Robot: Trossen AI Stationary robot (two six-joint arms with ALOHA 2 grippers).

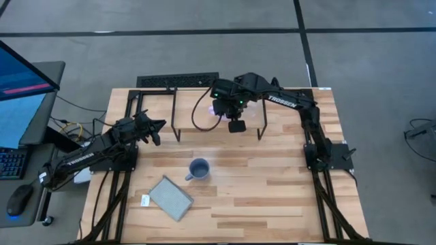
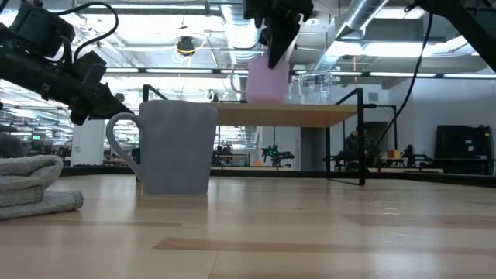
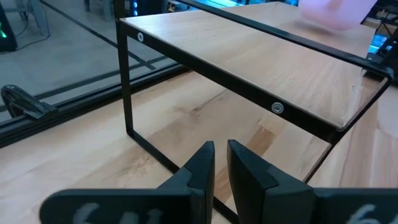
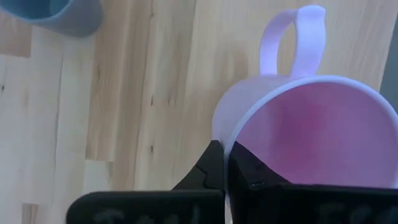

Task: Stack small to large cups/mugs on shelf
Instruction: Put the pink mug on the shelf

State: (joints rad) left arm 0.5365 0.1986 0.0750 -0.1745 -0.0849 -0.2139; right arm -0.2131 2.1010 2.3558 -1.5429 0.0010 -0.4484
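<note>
Pink-lilac mug [image 4: 311,134] sits pinched by its rim between the fingers of my right gripper [image 4: 225,163], one finger inside the wall and one outside, its handle pointing away from my wrist. In the low view the mug [image 2: 266,80] stands upright on, or just above, the shelf [image 2: 287,115], with a small clear glass cup [image 2: 310,87] just beside it on the same board; I cannot tell whether the mug's base touches the wood. From above, my right gripper [image 1: 236,123] hangs over the shelf [image 1: 160,112]. Grey-blue mug [image 1: 199,169] stands on the tabletop [image 1: 272,197] in front of the shelf, well apart, with a grey pad [image 1: 170,198] near it. My left gripper [image 1: 155,129] waits beside the shelf's left end, fingers [image 3: 200,168] nearly closed on nothing
</note>
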